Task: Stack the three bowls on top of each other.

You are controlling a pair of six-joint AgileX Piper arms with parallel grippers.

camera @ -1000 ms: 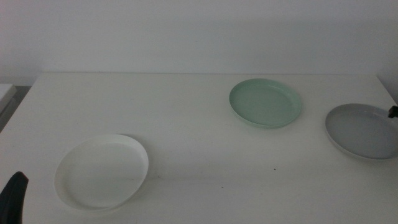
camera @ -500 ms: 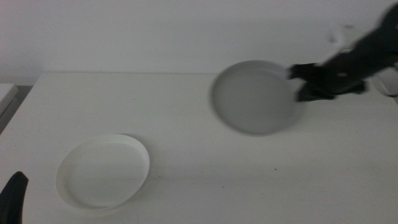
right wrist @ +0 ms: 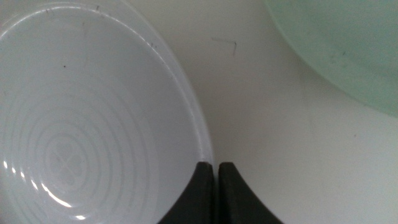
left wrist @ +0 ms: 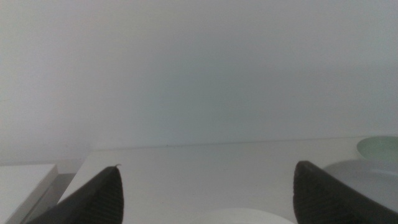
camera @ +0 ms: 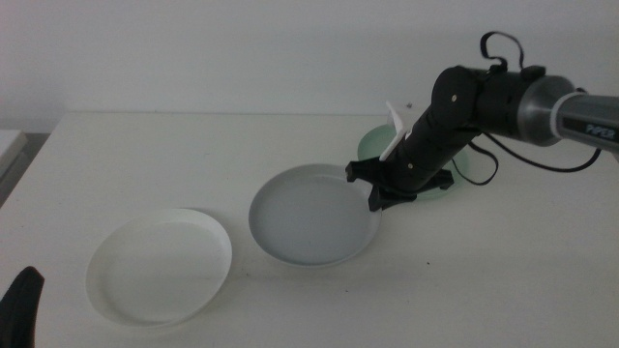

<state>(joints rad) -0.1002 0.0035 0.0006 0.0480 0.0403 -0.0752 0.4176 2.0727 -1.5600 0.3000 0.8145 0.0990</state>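
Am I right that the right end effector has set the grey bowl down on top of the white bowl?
Not quite. The right end effector holds the grey bowl by its rim beside the white bowl, not on top of it. The middle view shows bare table between the two bowls, and the white one has nothing in it.

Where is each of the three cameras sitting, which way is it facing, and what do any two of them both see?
Middle view: looks forward and down over the table; shows the white bowl, pale grey bowl, mint green bowl, the right gripper on the grey rim, and the left gripper waiting at the bottom edge.
Left wrist view: low, facing across the table toward the wall, between its own open jaws.
Right wrist view: looks straight down between its shut jaws onto the grey bowl's rim.
Shared: all three views show the grey and green bowls.
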